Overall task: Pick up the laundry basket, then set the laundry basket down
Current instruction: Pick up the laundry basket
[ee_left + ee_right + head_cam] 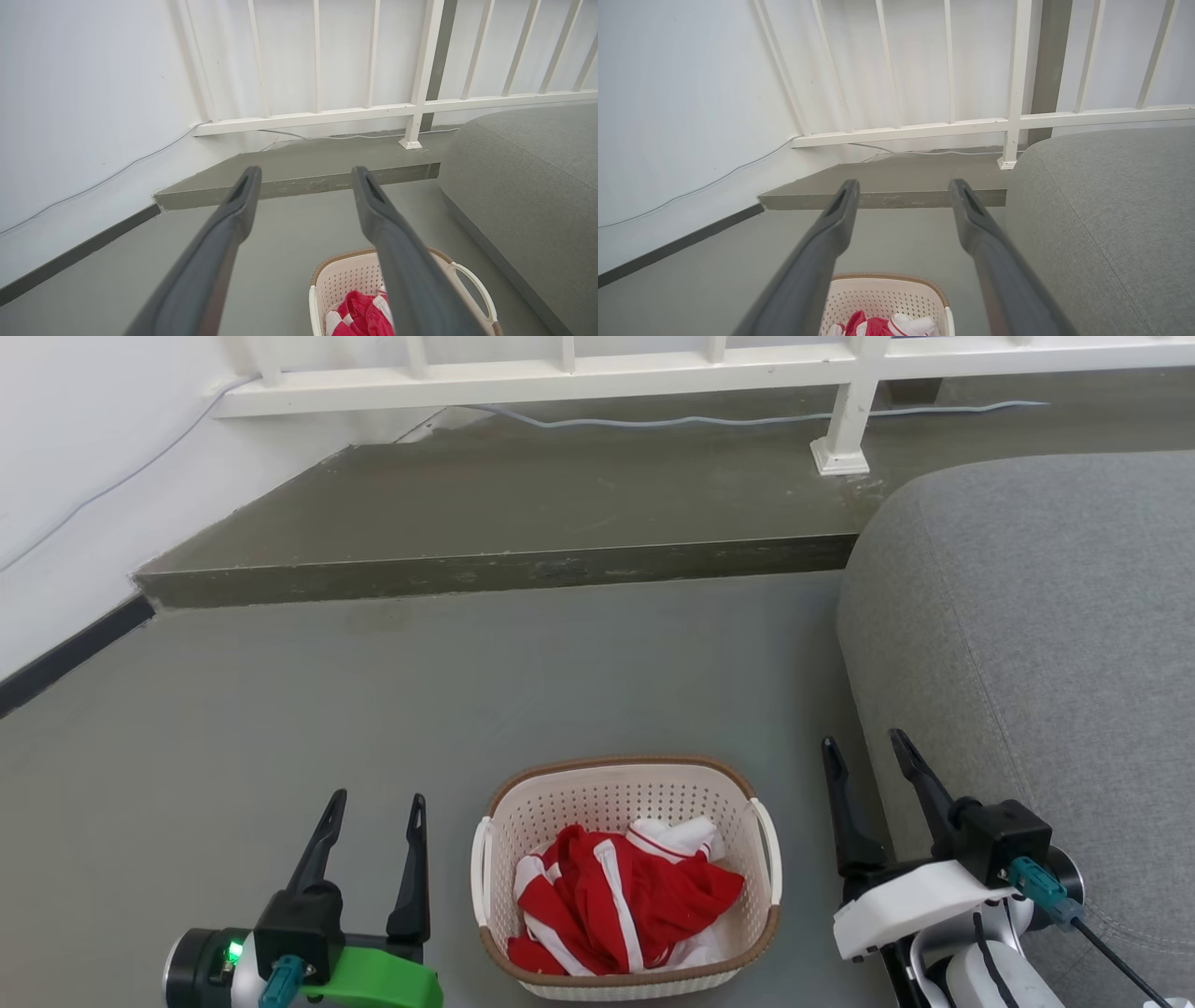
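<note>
"On the floor at the far left, what is the robot's left gripper [378, 796] doing?" asks the first observer.

"Nothing yet," says the second. "Its jaws stand well apart, with bare grey floor [420, 681] between them. It holds nothing. It sits just beside the laundry basket [607, 801], clear of the white handle [480, 868] on that side."

"And the basket itself?"

"It stands upright on the floor between the two grippers, with a crumpled red and white garment [625, 896] inside. It looks to be resting flat, so the pick-up seems not to have begun. The lift and the setting down are both left to do."

"Further right?"

"The right gripper [864, 739] is likewise parted wide and empty. It is apart from the basket's other handle [771, 849] and close beside the grey sofa [1027, 616]. Its wrist view shows the same wide gap, with the basket's far rim low between the jaws."

"So what would come first?"

"Most likely each gripper has to come in to a handle or the rim and close on it before any lift."
</note>
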